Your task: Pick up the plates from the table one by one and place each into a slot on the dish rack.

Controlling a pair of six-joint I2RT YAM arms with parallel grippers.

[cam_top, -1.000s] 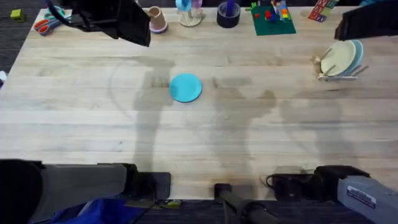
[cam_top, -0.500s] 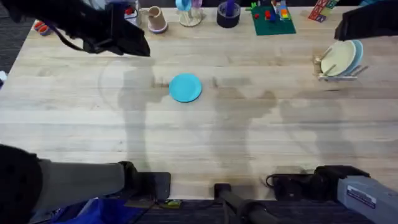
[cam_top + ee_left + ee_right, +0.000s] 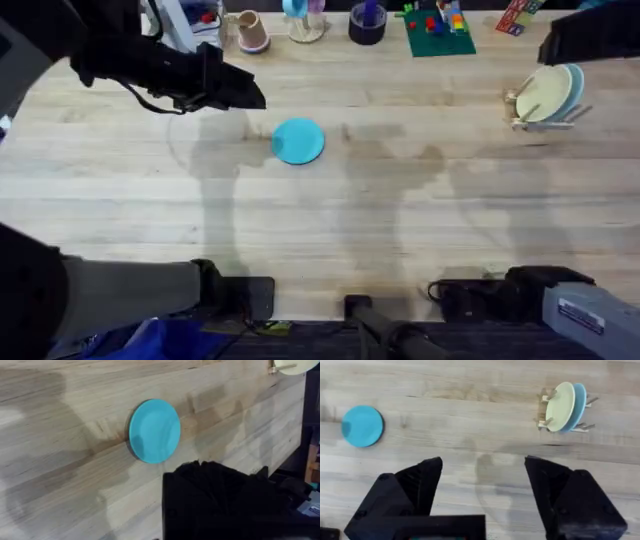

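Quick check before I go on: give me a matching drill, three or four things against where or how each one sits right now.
Things:
1. turquoise plate
2. cream plate
3. right gripper
4. dish rack

States:
a. fingers spread open, holding nothing
b. standing upright between dowels
c. lying flat on the table
d. near the table's far right edge

Pairs: 1-c, 2-b, 3-a, 4-d

The pale wooden surface (image 3: 400,230) is carrying a turquoise plate (image 3: 298,140) lying flat mid-table and the rack (image 3: 545,100) sitting far right.
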